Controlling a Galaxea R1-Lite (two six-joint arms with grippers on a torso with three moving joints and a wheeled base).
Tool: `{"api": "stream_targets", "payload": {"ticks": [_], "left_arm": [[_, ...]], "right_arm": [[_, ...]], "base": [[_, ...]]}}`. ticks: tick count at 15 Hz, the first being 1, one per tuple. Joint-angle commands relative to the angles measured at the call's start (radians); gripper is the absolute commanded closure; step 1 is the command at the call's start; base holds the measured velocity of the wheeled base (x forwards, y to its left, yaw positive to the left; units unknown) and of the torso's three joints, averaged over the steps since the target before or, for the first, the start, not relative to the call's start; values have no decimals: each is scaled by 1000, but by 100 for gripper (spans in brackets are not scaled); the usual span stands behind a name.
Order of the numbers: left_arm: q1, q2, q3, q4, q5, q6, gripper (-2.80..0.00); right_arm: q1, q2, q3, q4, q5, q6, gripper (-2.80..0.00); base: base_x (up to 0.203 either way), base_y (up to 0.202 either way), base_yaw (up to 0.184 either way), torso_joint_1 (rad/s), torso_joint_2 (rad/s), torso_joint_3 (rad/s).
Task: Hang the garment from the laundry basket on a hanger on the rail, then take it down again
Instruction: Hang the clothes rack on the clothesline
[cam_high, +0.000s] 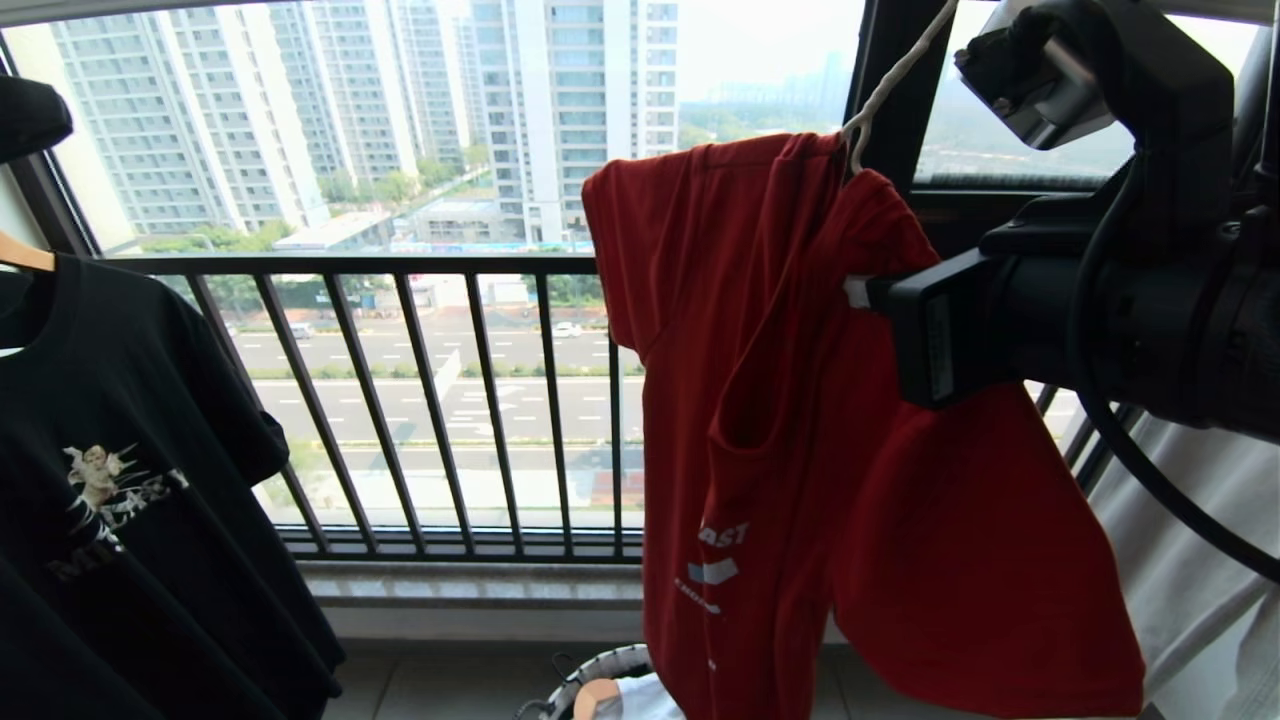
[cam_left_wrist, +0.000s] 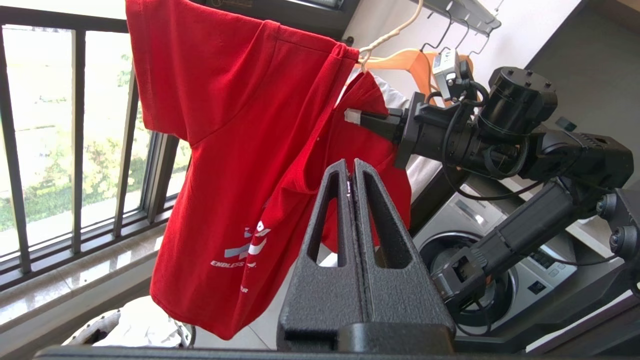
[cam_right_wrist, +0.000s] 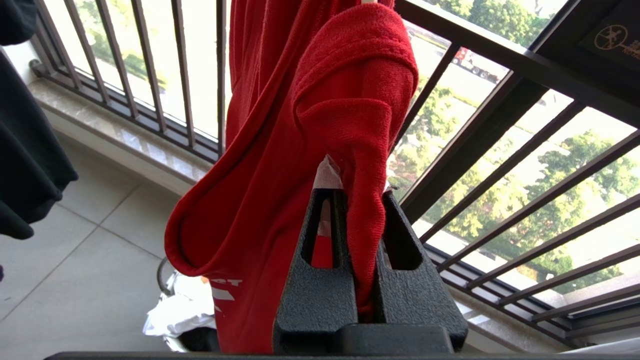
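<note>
**Shirt on the wire hanger, my right jaws pinching only cloth**

The garment (cam_high: 780, 420) hangs in the centre-right of the head view, bunched and lopsided: one shoulder spreads toward the upper middle of the frame, the other folds down over itself. It sits on the hanger (cam_high: 890, 80), whose twisted neck runs up out of the top edge, so I cannot see the hook or the rail from here. My right gripper (cam_high: 862, 292) comes in from the right of the frame, its jaws closed tight on a fold of red fabric. My left gripper (cam_left_wrist: 353, 172) sits at the upper left edge, jaws pressed together and holding nothing, well to the left of the red shirt. The laundry basket (cam_high: 600, 668) peeks in at the bottom centre, below the shirt. A black T-shirt (cam_high: 130, 480) hangs at the left.

My worry: with the shirt bunched to one side, any pull from my right arm could slide it off the free shoulder, or tilt the wire so it swings or unhooks. Pulling the cloth could also drag the wire with it.
</note>
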Motion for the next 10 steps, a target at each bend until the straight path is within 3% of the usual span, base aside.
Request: {"api": "stream_targets", "payload": {"ticks": [1,10], "left_arm": [[0,-1,0,-1,-6,-3,0],[8,-5,-3,-2,11,-2,0]], "right_arm": [[19,28,-25,0,-25,-9,0],[-9,105,-117,8,-65,-14,0]], "base": [[0,0,0,0,0,0],[0,0,0,0,0,0]]}}
